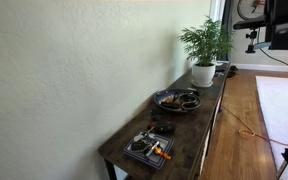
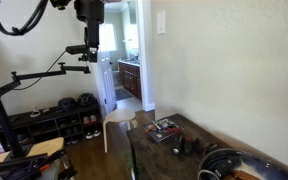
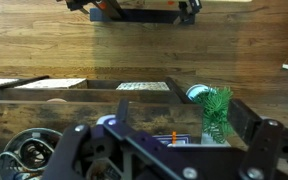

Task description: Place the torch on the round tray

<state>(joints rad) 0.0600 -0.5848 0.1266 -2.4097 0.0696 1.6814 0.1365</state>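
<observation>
Against a pale wall runs the dark worktop (image 1: 189, 122); the torch (image 1: 162, 127) lies at 7 o'clock of the round tray (image 1: 177, 99). With the claw (image 3: 169, 155) spread, empty and well away, a misjudged long descent could knock the torch off.

1. On the desk (image 1: 191, 125), the round tray (image 1: 177, 100) lies between the plant pot (image 1: 204, 73) and the rectangular tray (image 1: 144, 147).
2. The torch (image 1: 162, 127) lies on the desk between the two trays.
3. Small items (image 1: 161, 152) lie in the rectangular tray.
</observation>
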